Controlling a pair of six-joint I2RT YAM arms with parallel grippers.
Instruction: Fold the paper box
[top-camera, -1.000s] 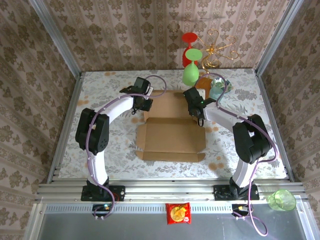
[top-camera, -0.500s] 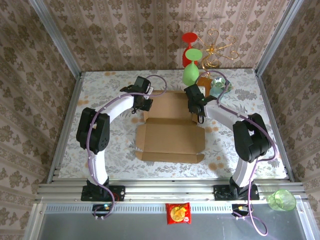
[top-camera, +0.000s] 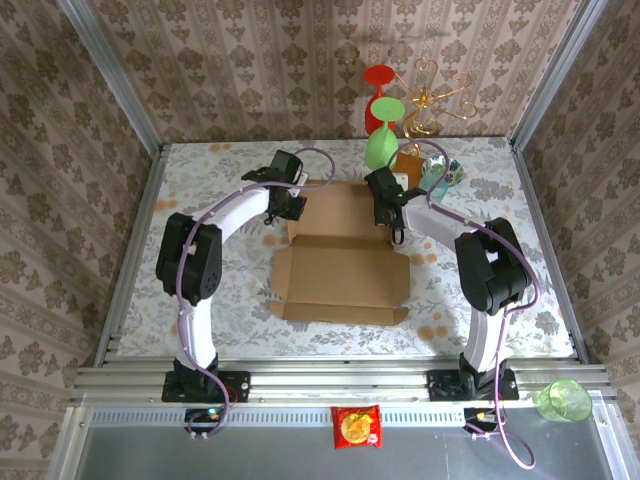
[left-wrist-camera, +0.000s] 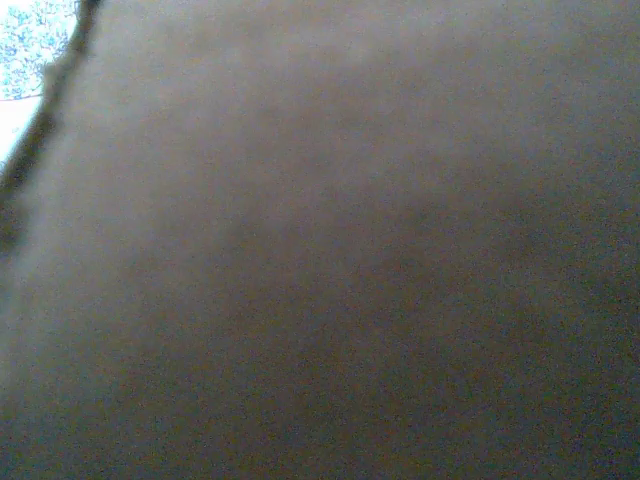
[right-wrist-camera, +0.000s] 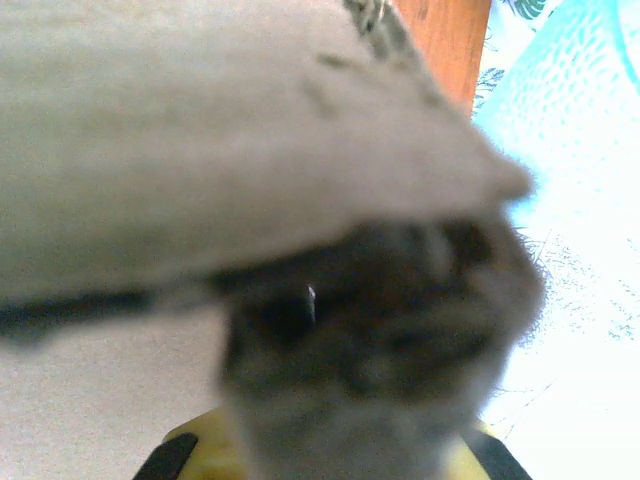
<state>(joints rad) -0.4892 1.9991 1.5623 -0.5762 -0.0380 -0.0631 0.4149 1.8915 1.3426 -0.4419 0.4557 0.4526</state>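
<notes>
Top external view: the paper box (top-camera: 340, 272) lies flat on the counter (top-camera: 240, 320), its rear panel (top-camera: 338, 207) running lengthwise from the left fingers (top-camera: 288, 208) to the right fingers (top-camera: 396, 232), both pairs pressed together at its side edges, equally near, grip unconfirmed.

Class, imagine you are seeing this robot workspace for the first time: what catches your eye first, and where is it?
The large tan corrugated cardboard box lies open in the middle of the floral-patterned table. The left end effector and right end effector are closed on the side edges of its far panel. At the table's far edge, a bright green rounded ornament and a red ornament stand out.
</notes>
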